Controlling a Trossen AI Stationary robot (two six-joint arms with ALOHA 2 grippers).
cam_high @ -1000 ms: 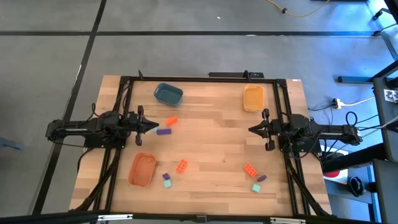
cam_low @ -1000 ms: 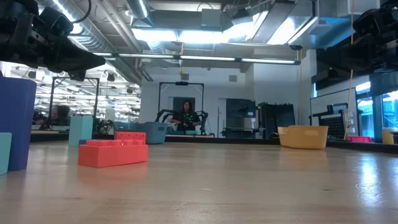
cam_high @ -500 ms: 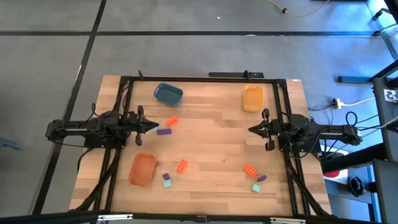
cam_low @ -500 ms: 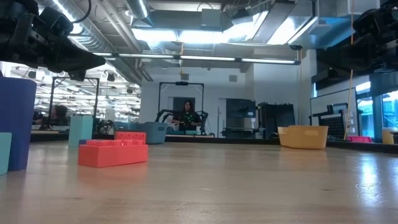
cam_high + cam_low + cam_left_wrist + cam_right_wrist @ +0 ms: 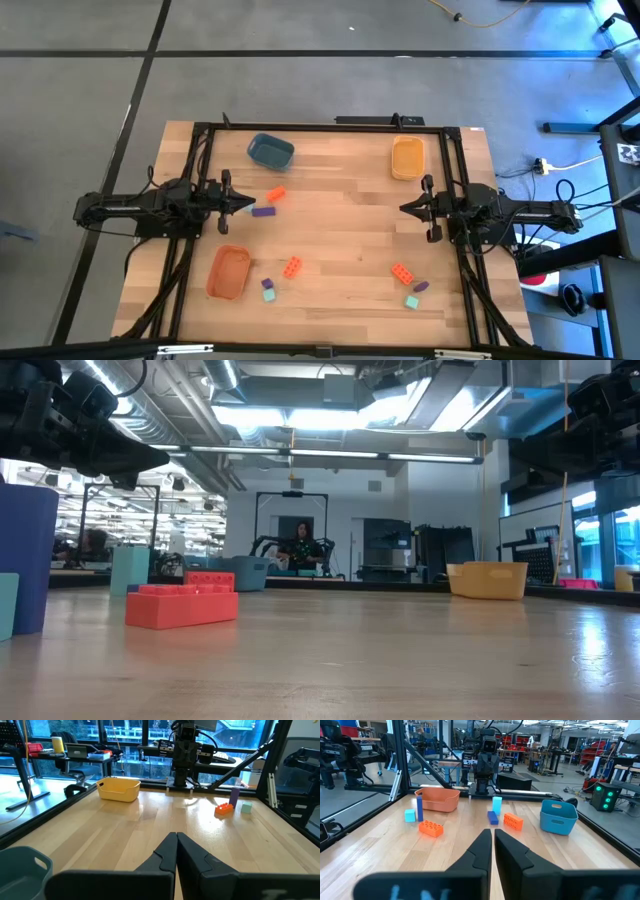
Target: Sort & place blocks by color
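- The left end effector [image 5: 247, 204] hangs over the left side of the counter [image 5: 340, 240], fingers pressed together on nothing; in its own wrist view the two dark fingers [image 5: 167, 854] meet in a thin seam.
- The right end effector [image 5: 405, 208] mirrors it on the right side, likewise clenched and empty, its tip pointing in toward the middle.
- An orange-red block [image 5: 276, 195] lies just ahead of the left end effector, long axis tilted on a diagonal across the counter.
- A purple block [image 5: 263, 211] lies right beside it, long axis running left to right.
- Nearer the front edge, a second orange-red block [image 5: 292, 267] sits angled beside the orange bowl [image 5: 228, 272].
- Close by, a small purple block [image 5: 267, 284] touches a teal-mint block [image 5: 269, 295].
- At front right, a third orange-red block [image 5: 402, 273] lies diagonally, with a purple block [image 5: 421, 286] and a teal-mint block [image 5: 411, 301] near it.
- The dark blue bowl [image 5: 270, 151] stands at the back left and the yellow bowl [image 5: 407, 157] at the back right, with no blocks visible in any bowl.
- From counter height, an orange-red block [image 5: 181, 604] lies flat with its studs up.
- I can read no brand or writing on the blocks or bowls.
- A person [image 5: 301, 547] sits far back in the room.
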